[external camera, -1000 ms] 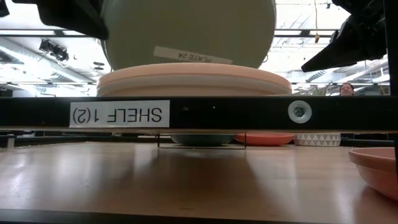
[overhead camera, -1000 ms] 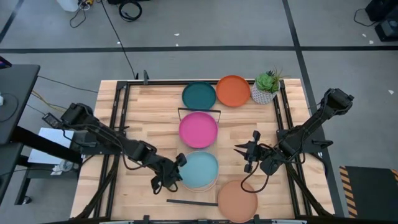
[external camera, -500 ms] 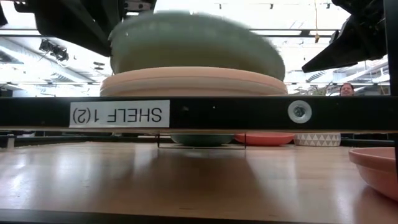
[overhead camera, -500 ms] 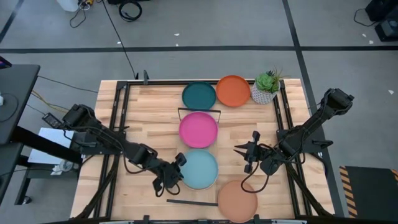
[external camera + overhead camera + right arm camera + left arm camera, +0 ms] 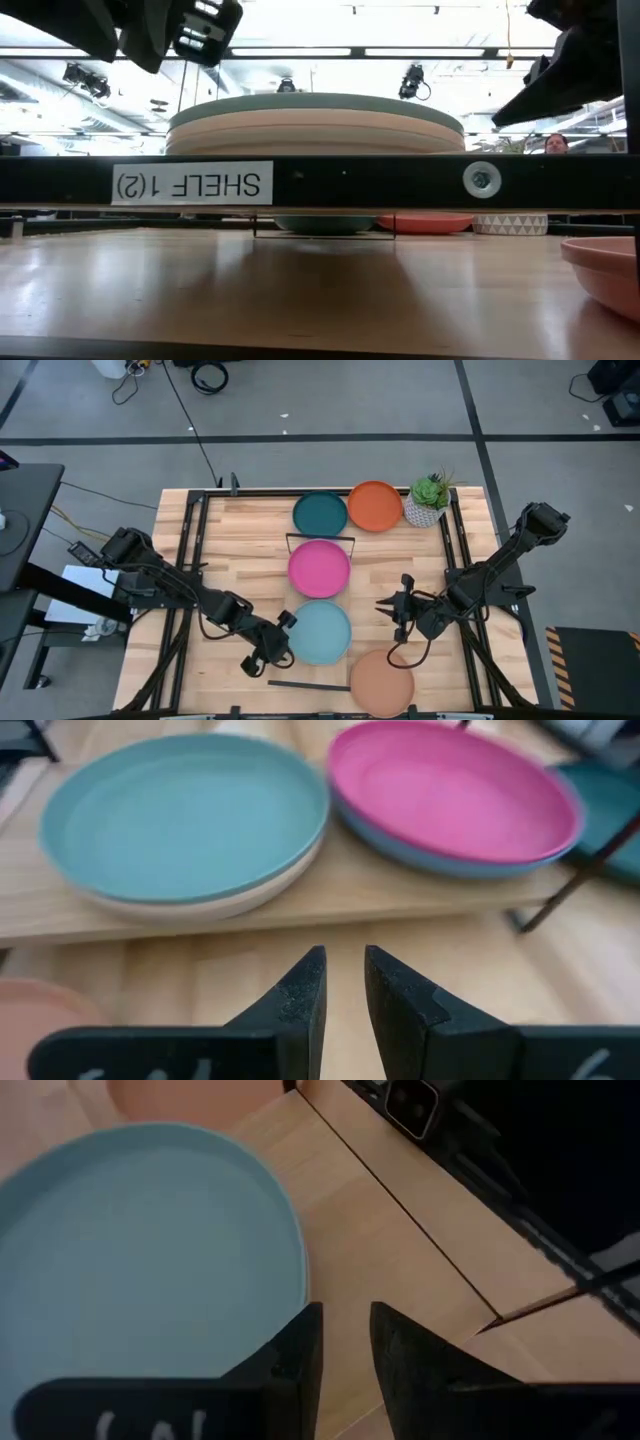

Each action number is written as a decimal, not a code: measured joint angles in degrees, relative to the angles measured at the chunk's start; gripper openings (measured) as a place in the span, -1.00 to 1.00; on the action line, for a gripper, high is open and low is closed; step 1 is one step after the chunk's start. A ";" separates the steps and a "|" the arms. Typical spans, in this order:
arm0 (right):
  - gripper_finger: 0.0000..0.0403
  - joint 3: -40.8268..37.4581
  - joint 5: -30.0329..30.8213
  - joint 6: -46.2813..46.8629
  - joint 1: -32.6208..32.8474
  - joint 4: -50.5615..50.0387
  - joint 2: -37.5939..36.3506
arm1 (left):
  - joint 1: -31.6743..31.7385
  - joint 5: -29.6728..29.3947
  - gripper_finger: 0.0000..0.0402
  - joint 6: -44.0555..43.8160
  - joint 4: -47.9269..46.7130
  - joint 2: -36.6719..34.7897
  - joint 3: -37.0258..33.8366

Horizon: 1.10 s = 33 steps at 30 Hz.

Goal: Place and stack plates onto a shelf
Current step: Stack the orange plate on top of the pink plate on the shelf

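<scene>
Fingers of the left gripper (image 5: 262,656) nearly closed, empty, beside the light blue plate (image 5: 320,632).
Right gripper (image 5: 394,610), centre-right, likewise narrow and empty.

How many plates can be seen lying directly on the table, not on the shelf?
3: the dark teal plate and the orange plate at the far edge, the terracotta plate at the near edge. Stacked plates on the shelf may hide others.

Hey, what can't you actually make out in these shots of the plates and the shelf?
- Plates under the light blue plate: high view, it covers them.
- Shelf near end: right wrist view, cut off by the frame edge.
- Terracotta plate: low view, cut by the edge.
</scene>
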 joint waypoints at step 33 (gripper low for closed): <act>-0.64 0.00 -9.19 -10.55 -23.42 -9.10 0.00 | 9.16 -1.84 -0.94 -2.55 1.48 -23.86 -15.80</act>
